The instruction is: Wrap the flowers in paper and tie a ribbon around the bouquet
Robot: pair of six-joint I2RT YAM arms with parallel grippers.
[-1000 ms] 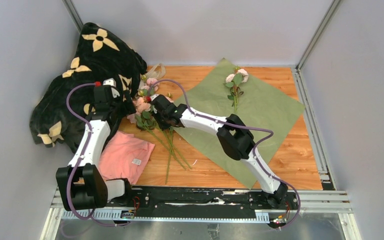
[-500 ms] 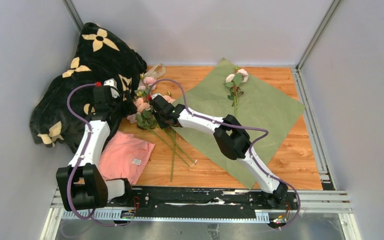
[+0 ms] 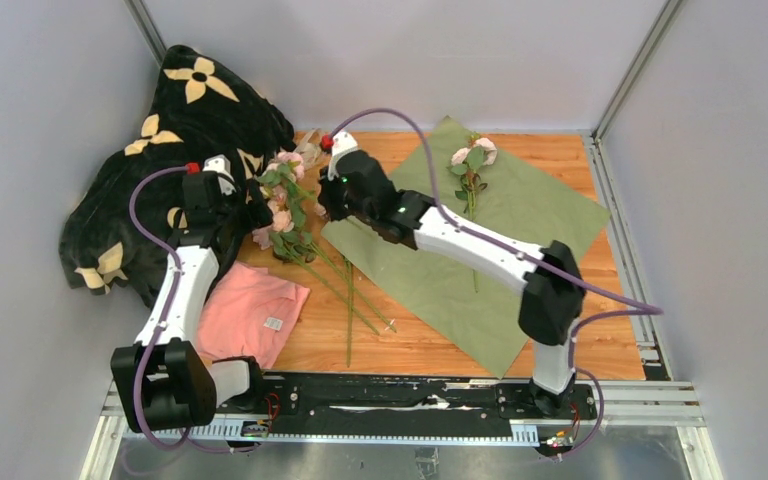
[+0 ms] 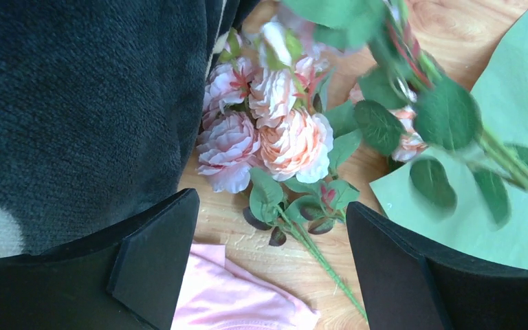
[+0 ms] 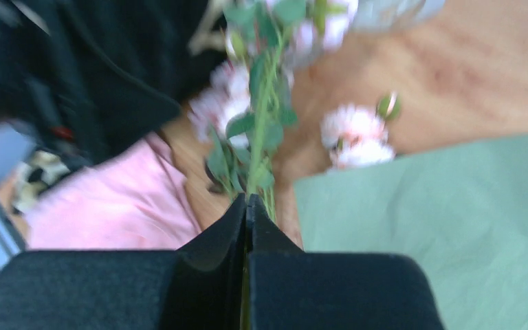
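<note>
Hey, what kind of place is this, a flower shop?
Probably a robot lab cell, not a shop: grey walls box in a wooden table, a left arm and right arm are bolted to a rail at its near edge, and the flowers and paper look like practice props.

1. The left gripper [image 4: 269, 206] held its two black fingers [image 4: 155, 258] wide apart, with nothing between them.
2. Beyond them, pink and cream flowers [image 4: 275, 137] lay on the wooden table [image 4: 223, 220], their heads against the black blanket [image 4: 82, 103] on the left.
3. A pink cloth [image 4: 234, 299] lay near, beside their stems.
4. The green paper [image 4: 522, 137] lay to the right, with a blurred leafy stem [image 4: 447, 117] above its edge.
</note>
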